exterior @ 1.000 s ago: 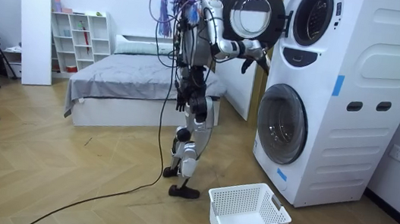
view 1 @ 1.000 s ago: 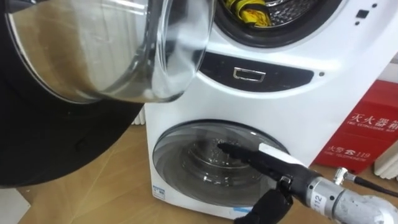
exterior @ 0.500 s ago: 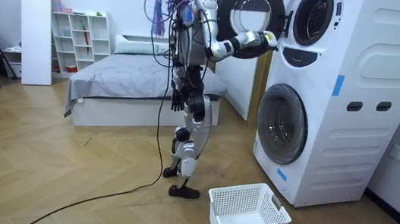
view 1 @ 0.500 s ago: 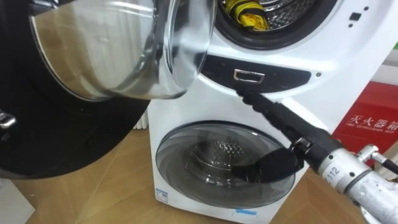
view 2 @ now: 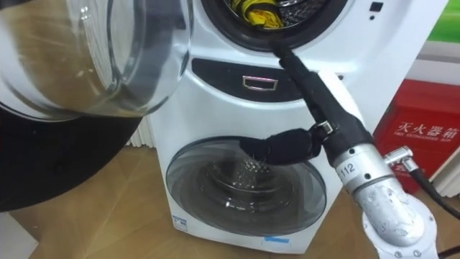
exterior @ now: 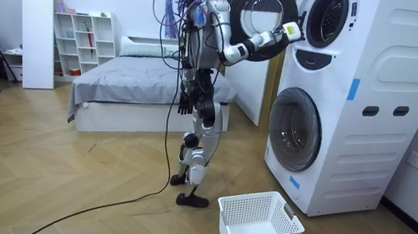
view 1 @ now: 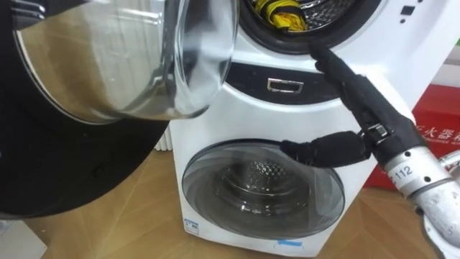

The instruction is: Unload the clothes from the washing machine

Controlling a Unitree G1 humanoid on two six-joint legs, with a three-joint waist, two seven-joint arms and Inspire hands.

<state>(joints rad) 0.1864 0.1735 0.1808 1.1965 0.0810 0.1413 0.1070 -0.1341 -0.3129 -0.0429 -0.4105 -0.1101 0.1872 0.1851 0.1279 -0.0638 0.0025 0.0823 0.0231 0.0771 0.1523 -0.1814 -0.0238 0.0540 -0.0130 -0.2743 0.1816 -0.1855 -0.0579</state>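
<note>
A yellow cloth (view 1: 284, 13) with dark markings lies in the drum of the upper machine (exterior: 325, 18), just inside the opening. The round glass door (view 1: 129, 57) of that machine stands swung open to the left. My right hand (view 1: 352, 83) is open, its black fingers straight and pointing up, the fingertips at the lower rim of the upper opening, right of and just below the cloth. Its thumb (view 1: 323, 151) sticks out to the left in front of the lower machine. It holds nothing. My left hand (exterior: 186, 104) hangs by my hip.
The lower machine's round door (view 1: 262, 191) is closed. A white plastic basket (exterior: 259, 225) stands on the wood floor before the machines, near my feet. A red box (view 1: 438, 129) is right of the machines. A bed (exterior: 141, 85) is behind me.
My right hand has risen from in front of the lower door up to the rim of the upper drum. The view has shifted a little.
</note>
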